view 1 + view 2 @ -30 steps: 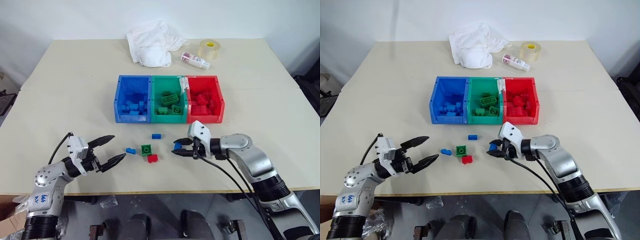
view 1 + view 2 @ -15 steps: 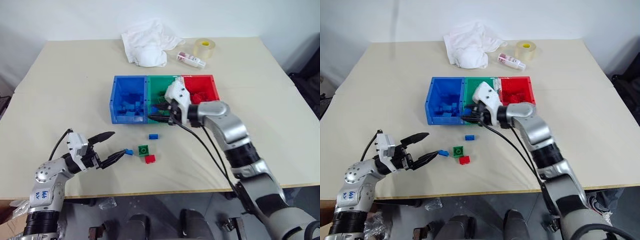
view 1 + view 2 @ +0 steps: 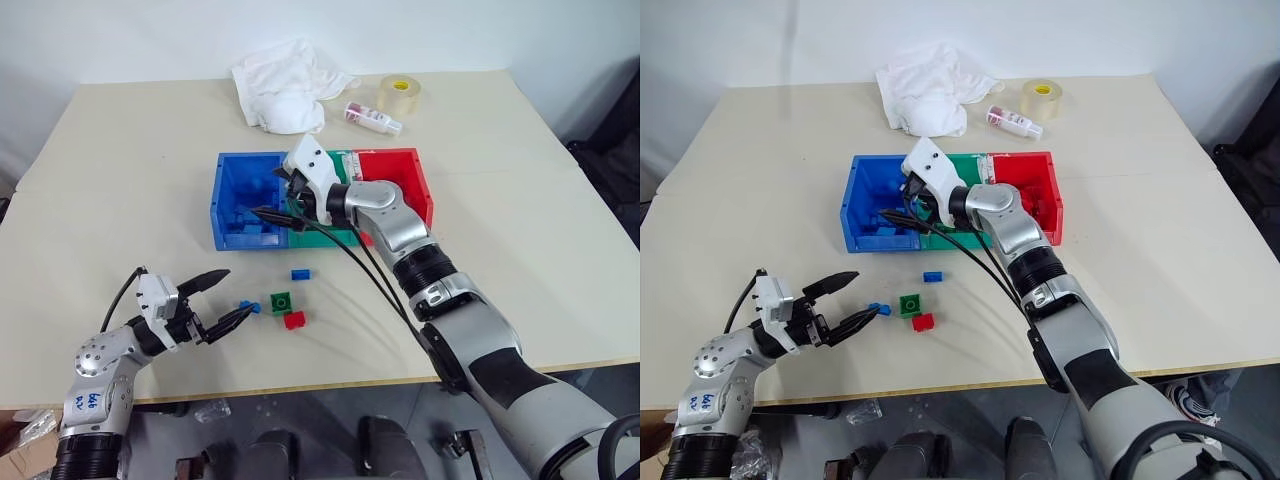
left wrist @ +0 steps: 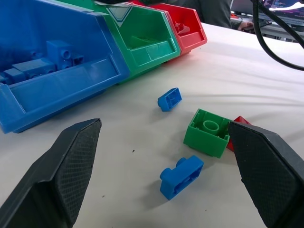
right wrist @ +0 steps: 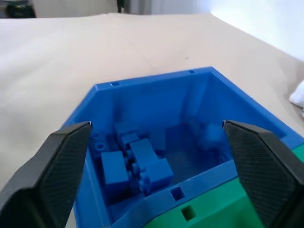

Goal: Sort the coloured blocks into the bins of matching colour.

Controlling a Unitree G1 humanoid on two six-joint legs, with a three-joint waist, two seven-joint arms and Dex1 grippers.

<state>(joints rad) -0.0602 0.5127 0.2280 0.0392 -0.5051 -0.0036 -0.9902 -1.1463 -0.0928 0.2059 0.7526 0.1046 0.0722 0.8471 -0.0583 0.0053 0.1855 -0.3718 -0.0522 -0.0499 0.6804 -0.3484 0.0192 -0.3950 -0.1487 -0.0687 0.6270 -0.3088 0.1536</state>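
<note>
Nearest the table's front edge, the left gripper [image 3: 218,297] is held low with its two black fingers spread wide, nothing grasped between them. Just past its fingertips a small blue block [image 3: 247,307] is seen lying on the table [image 3: 500,230], with the green block [image 3: 281,302] just beside it and the red block [image 3: 295,320] touching the green block's near corner. A second blue block [image 3: 300,274] is found a little farther on, between the green block and the bins. Beyond that, the three joined bins are set in a row: the blue bin [image 3: 222,200], the green bin [image 3: 330,238] next to it, the red bin [image 3: 415,175] on the other side. The right gripper [image 3: 272,196] is poised over the blue bin, fingers parted and empty; blue bricks [image 5: 135,164] are heaped inside beneath it. Far behind the bins, a white cloth [image 3: 280,90], a small bottle [image 3: 372,118] and a tape roll [image 3: 400,95] are seen.
</note>
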